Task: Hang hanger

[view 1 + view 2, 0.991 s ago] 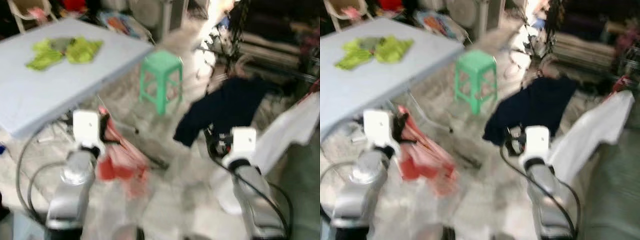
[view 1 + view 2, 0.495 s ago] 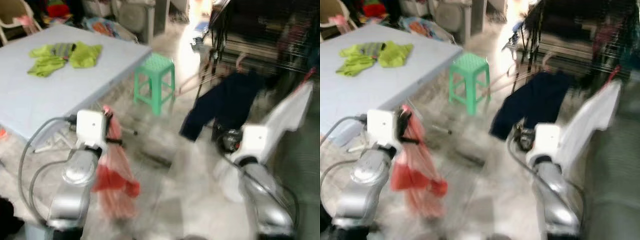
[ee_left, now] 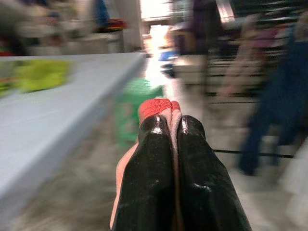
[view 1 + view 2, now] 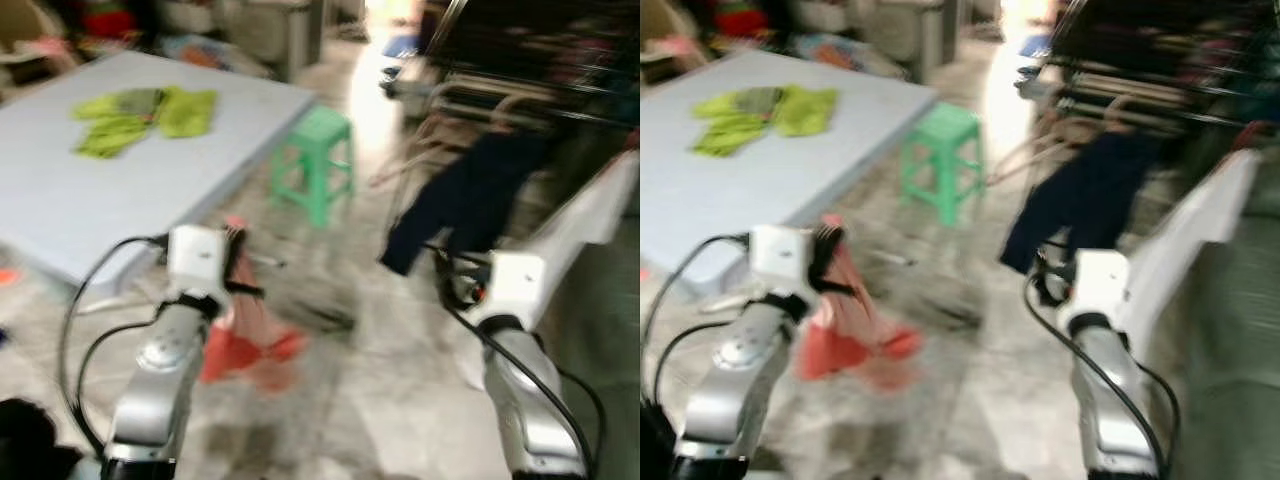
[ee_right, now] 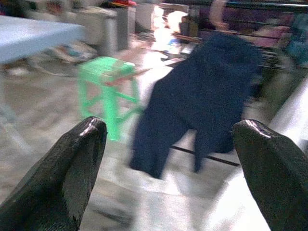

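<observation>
The left pincer (image 3: 169,159) is pressed together on a red garment (image 4: 245,340), a fold of the cloth being pinched between its two fingers (image 3: 149,178), as seen in the left wrist view. In the head views the garment is seen to hang limp below the left pincer, its lower part bunched and blurred above the floor (image 4: 400,400). Whether a hanger is inside the cloth cannot be told; none is visible at the grip.

The right pincer (image 5: 168,163) is spread wide and holds nothing. Ahead of it, a dark blue garment (image 5: 202,91) is seen hanging from a clothes rack (image 4: 1140,70), with a white garment (image 4: 1185,240) hanging just beside the right pincer on its outer side.

Beyond the left pincer, and between it and the rack, a green stool (image 4: 315,160) stands on the floor. On the outer side of the left pincer a grey worktop (image 4: 60,200) carries a yellow-green garment (image 4: 145,115).

The held item is judged light, soft and without stiffness: it will sway and drape during carrying, and thin cloth may slip from smooth fingers under a sudden swing. It is not judged fragile. If a hanger is inside, hold is best taken at the neck, just below the hook, so that the hook is left free for the rail. The views are blurred, so finer detail is not reported.
</observation>
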You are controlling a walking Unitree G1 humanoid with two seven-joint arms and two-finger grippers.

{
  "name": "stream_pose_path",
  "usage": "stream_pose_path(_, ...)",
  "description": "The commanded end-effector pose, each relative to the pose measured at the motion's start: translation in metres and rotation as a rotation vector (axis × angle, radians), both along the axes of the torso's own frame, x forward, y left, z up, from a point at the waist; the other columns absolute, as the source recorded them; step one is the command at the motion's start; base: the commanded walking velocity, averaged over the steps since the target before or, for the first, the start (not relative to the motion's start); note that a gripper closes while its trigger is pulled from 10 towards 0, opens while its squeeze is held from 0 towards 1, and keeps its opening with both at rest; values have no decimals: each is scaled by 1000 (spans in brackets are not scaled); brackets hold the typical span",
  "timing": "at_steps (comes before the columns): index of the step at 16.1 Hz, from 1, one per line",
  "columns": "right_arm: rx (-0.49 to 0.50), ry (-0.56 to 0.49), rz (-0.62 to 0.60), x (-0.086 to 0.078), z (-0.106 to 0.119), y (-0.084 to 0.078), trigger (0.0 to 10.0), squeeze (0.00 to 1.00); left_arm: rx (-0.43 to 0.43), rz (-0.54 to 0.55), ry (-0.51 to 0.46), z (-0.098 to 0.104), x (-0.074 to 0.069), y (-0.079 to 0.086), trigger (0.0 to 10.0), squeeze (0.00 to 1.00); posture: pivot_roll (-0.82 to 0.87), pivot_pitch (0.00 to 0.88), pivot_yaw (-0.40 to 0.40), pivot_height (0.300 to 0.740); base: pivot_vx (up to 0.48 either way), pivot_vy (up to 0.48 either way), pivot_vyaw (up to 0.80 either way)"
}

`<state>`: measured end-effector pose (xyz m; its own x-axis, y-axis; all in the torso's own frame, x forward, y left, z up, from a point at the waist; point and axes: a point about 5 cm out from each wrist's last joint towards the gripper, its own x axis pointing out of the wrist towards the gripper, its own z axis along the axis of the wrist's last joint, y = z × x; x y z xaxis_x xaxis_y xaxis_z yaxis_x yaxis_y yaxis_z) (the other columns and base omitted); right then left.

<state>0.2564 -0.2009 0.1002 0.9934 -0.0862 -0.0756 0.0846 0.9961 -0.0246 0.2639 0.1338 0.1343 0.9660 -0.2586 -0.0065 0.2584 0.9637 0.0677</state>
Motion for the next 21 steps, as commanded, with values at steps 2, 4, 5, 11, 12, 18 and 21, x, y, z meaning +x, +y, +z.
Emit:
stream_pose_path(2, 1, -20, 16, 3, 5, 5, 10000, 0, 7, 2, -31, 7, 1, 4, 10000, 0, -5, 0, 14, 740, 313, 364, 0)
stream_pose_path(4, -4, -19, 16, 3, 5, 4, 10000, 0, 2, -9, -26, 6, 1, 1, 10000, 0, -8, 0, 13, 740, 311, 364, 0)
stream_pose_path(5, -6, -19, 17, 3, 6, 4, 10000, 0, 3, -10, -25, 6, 1, 1, 10000, 0, -8, 0, 13, 740, 315, 364, 0)
stream_pose_path(11, -16, -10, 2, 3, 4, 2, 10000, 0, 9, -65, -16, 4, -1, -7, 10000, 0, -8, 0, 13, 740, 330, 346, -207)
stream_pose_path(12, -15, -12, 2, 3, 5, 2, 10000, 0, 9, -76, -16, 5, -1, -8, 10000, 0, -12, 0, 13, 740, 364, 311, 0)
stream_pose_path(18, -14, -5, -8, 4, 4, 1, 10000, 0, 6, -122, -12, 3, -3, -18, 10000, 0, -11, 0, 7, 740, 333, 48, -267)
stream_pose_path(21, -8, -11, -5, 7, 3, 3, 10000, 0, -28, -109, -28, 8, -3, -18, 10000, 0, 10, 0, 12, 740, 0, 0, -800)
